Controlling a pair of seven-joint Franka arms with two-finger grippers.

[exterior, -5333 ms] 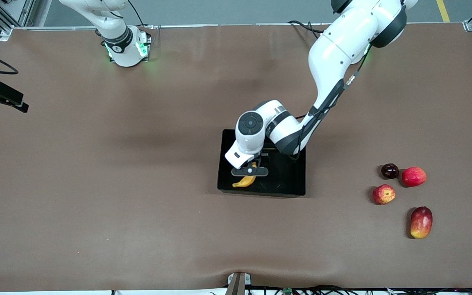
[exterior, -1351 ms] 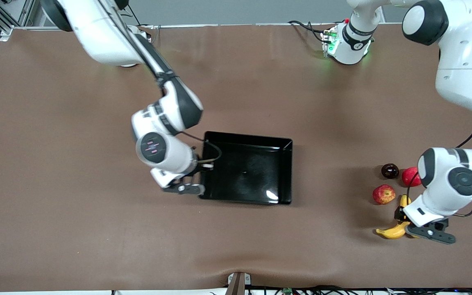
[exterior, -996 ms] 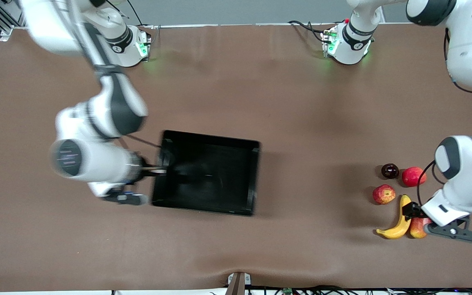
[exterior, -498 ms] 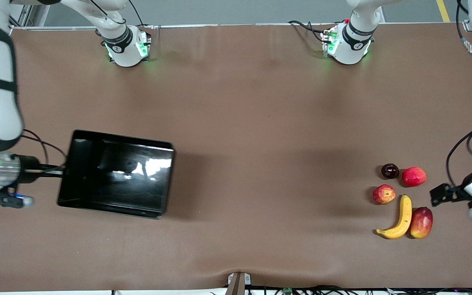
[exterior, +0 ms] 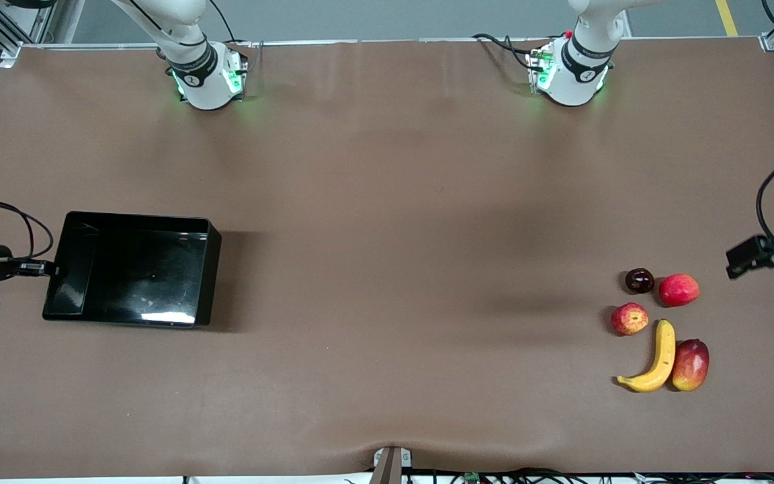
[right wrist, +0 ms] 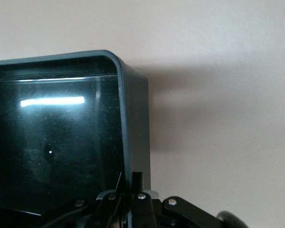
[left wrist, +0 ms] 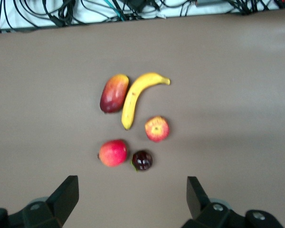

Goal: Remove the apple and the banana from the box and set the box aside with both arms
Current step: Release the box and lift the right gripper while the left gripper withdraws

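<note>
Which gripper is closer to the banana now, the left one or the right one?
Left. The left gripper hangs open near the fruit cluster with the banana; the right gripper grips the black tray at the right arm's end.

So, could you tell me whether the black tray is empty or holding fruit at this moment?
Empty. The black tray shows only its glossy floor; the banana and streaked apple lie on the table.

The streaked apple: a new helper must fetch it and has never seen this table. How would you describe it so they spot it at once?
Look at the fruit cluster toward the left arm's end of the table. The streaked apple lies just above the banana tip, nearer the front camera than the dark round fruit. Unlike the plain red apple and the larger oval mango, it is small, round, streaked red and yellow.
</note>
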